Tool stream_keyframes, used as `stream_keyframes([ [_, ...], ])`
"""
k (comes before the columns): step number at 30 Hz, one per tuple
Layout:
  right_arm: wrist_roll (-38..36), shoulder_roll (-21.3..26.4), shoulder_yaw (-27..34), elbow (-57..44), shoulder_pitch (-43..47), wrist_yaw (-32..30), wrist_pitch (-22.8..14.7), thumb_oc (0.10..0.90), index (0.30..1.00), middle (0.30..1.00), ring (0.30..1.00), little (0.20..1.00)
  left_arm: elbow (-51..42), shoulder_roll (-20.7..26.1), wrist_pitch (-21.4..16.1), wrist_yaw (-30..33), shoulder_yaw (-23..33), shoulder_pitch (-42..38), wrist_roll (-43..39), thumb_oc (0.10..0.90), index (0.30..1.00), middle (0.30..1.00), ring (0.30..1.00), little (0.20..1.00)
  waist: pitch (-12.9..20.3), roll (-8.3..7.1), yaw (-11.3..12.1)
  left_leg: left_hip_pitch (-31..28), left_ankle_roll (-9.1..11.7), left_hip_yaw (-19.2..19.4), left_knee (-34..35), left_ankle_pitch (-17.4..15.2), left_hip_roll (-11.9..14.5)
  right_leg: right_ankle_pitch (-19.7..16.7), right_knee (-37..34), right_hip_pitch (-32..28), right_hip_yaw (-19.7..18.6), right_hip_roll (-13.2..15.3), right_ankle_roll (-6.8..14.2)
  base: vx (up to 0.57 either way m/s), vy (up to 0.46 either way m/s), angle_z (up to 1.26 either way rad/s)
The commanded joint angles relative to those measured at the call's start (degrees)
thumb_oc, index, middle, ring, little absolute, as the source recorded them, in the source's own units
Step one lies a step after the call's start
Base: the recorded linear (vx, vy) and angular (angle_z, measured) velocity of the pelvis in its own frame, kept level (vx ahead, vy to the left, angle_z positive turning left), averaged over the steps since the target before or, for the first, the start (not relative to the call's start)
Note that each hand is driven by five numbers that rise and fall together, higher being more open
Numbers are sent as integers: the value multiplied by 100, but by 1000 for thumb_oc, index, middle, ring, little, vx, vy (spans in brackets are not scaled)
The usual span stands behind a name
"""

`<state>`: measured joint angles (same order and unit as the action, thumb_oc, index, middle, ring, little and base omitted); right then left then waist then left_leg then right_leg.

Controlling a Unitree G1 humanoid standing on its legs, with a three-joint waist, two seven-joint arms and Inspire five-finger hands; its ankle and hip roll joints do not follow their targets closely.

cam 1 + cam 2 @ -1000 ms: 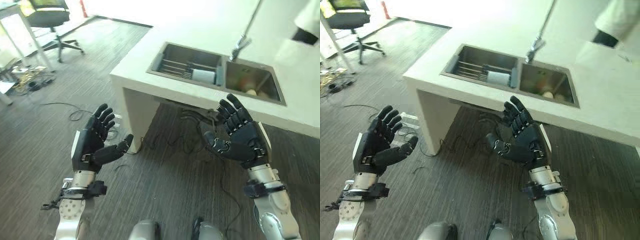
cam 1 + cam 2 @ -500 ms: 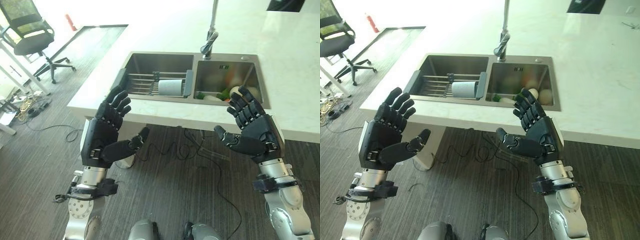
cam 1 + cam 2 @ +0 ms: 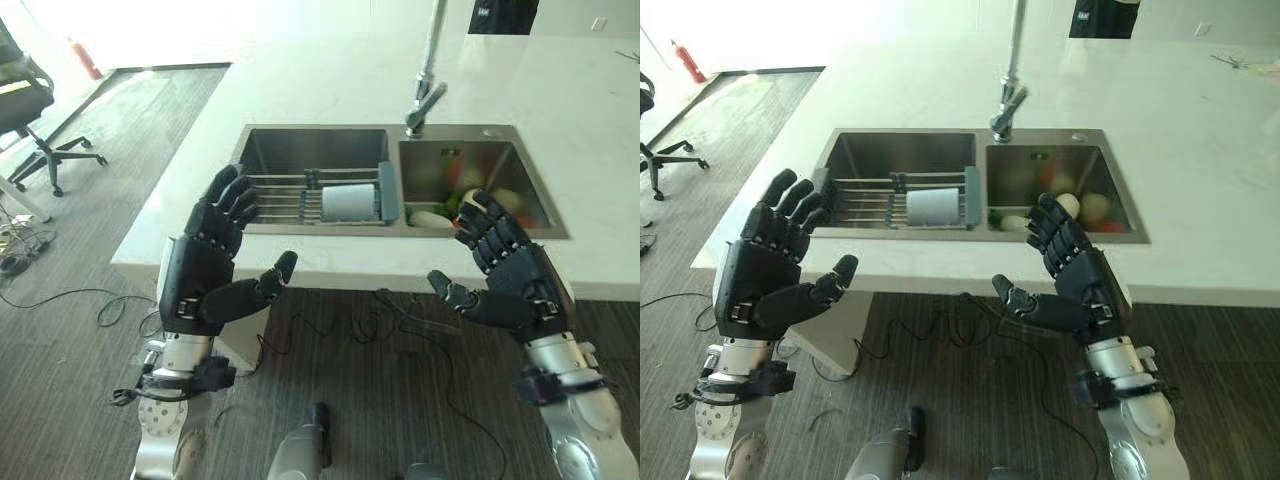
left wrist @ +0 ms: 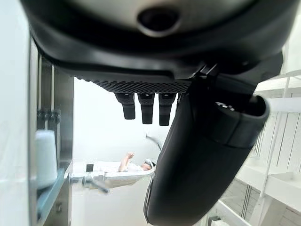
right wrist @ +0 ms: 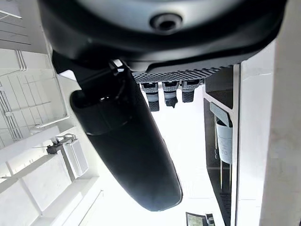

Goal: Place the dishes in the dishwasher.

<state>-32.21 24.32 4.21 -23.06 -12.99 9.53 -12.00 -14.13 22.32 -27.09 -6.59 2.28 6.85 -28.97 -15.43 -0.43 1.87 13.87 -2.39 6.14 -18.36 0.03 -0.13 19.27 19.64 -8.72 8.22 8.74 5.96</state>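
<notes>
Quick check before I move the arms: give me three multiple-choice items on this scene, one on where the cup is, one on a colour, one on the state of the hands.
1. Where does the white cup lie?
A. on the wire rack in the left basin
B. on the countertop
C. in the left hand

2. What colour is the countertop?
A. black
B. white
C. red

3. How are the left hand and right hand?
A. both open, holding nothing
B. both shut on dishes
C. one holding the cup

Answers: 1 A, the cup rests on the rack's bars. 2 B, the surface around the sink is white. 3 A, fingers spread, palms bare.
</notes>
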Motion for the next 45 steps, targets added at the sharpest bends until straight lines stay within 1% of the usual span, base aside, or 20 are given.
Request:
stream_keyframes([
  [1,-96,-132,166,-342,675,-163,-573,800,900,900,900,900,-745,238,-539,-42,299,-335,-117,800,900,900,900,900,550,-10,210,-146,433,-369,117,-836,317,-440,-246,353,618,-27,199,257,221,23],
  [4,4,-245,83,-285,853,-314,-555,800,900,900,900,900,-859,276,-653,-93,272,-464,185,800,900,900,900,900,607,-98,328,-164,268,-459,117,-914,132,-555,-246,208,702,93,265,197,175,7],
  [7,92,-364,-32,-298,913,-411,-570,800,900,900,900,900,-1013,355,-608,-213,209,-545,460,800,900,900,900,900,657,-85,317,-228,59,-601,117,-1005,-35,-1502,-246,47,773,35,354,194,192,2],
  [8,53,-393,-65,-304,898,-385,-588,800,900,900,900,900,-1030,376,-601,-189,205,-566,570,800,900,900,900,900,602,0,209,-383,-12,-676,117,-1087,-61,-1801,446,467,694,-32,336,114,173,0],
  [10,79,-414,-164,-268,951,-387,-587,800,900,900,900,900,-1027,403,-568,-47,163,-625,661,800,900,900,900,900,558,50,172,-455,-3,-610,117,-1125,-25,-1728,638,840,754,13,235,86,82,6],
  [12,37,-393,-272,-152,1059,-313,-593,800,900,900,900,900,-984,478,-523,187,119,-737,735,800,900,900,900,900,545,81,216,-476,92,-459,117,-1093,90,-1519,-106,722,1035,36,117,95,-72,-5],
  [14,-83,-348,-279,-93,1126,-239,-626,800,900,900,900,900,-933,528,-541,271,117,-814,719,800,900,900,900,900,467,19,204,-554,139,-287,117,-1129,132,-1343,-246,987,989,303,152,38,-189,-49],
  [18,-91,-414,-402,-56,1274,-156,-534,800,900,900,900,900,-918,466,-404,184,111,-847,249,800,900,900,900,900,418,-131,73,-772,191,-48,117,-1379,224,-1872,-246,1917,502,802,469,136,-295,-41],
  [20,-130,-399,-457,-66,1313,-107,-487,800,900,900,900,900,-963,469,-408,257,103,-822,344,800,900,900,900,900,393,-166,64,-844,196,30,117,-1447,301,-1890,-246,2056,496,809,519,156,-406,-4],
  [22,-133,-321,-490,-67,1351,-137,-459,800,900,900,900,900,-990,503,-443,410,52,-829,557,800,900,900,900,900,396,-214,69,-871,247,166,117,-1419,526,-1731,-246,2023,618,765,499,189,-645,-4],
  [23,-207,-220,-430,-97,1355,-209,-381,800,900,900,900,900,-963,516,-417,444,29,-830,502,800,900,900,900,900,432,-227,0,-979,337,246,117,-1428,731,-1503,-246,1955,640,619,484,180,-560,14],
  [26,-354,-83,-243,-204,1215,-151,-312,800,900,900,900,900,-1037,460,-284,328,66,-754,305,800,900,900,900,900,534,-183,-112,-1137,534,320,117,-1436,984,-1282,-246,1849,750,428,327,157,-400,25],
  [28,-366,4,-177,-262,1191,-127,-244,800,900,900,900,900,-1051,441,-148,372,65,-719,321,800,900,900,900,900,544,-159,-151,-1217,604,349,117,-1356,1024,-1227,-246,1820,801,337,224,110,-330,25],
  [30,-375,193,-20,-296,1099,23,-238,800,900,900,900,900,-993,367,52,568,131,-536,394,800,900,900,900,900,423,-217,-102,-1310,602,343,117,-927,748,-1120,-246,1653,763,303,49,105,-390,1],
  [33,-295,223,14,-318,1110,-66,-250,800,900,900,900,900,-1038,268,19,336,155,-364,434,800,900,900,900,900,328,-115,-115,-1019,610,424,117,-975,780,-1050,-246,1573,744,207,16,9,-56,-4],
  [35,-175,187,-4,-306,1108,-179,-291,800,900,900,900,900,-1062,293,-72,22,121,-325,451,800,900,900,900,900,331,82,-184,-741,736,422,117,-891,956,-923,-246,1490,784,89,25,5,57,22],
  [37,-219,212,11,-289,1106,-147,-265,800,900,900,900,900,-1043,355,-55,86,111,-349,663,800,900,900,900,900,376,126,-231,-780,731,322,117,-948,944,-879,-246,1458,755,97,27,14,100,34],
  [38,-247,254,-5,-279,1126,-114,-255,800,900,900,900,900,-996,453,-47,182,85,-438,833,800,900,900,900,900,448,188,-263,-791,738,192,117,-1034,860,-845,-246,1463,714,88,30,44,161,8],
  [41,-101,224,14,-239,1189,-116,-163,800,900,900,900,900,-871,768,173,-215,48,-779,1154,800,900,900,900,900,577,288,-396,-859,822,344,117,-1115,969,-799,-246,1366,808,171,63,56,201,-7],
  [45,-65,271,28,-170,1311,-81,-43,800,900,900,900,900,-631,1203,349,-148,72,-1116,1365,800,900,900,900,900,639,345,-483,-950,810,409,117,-1213,958,-831,-246,1325,829,270,162,53,160,7],
])
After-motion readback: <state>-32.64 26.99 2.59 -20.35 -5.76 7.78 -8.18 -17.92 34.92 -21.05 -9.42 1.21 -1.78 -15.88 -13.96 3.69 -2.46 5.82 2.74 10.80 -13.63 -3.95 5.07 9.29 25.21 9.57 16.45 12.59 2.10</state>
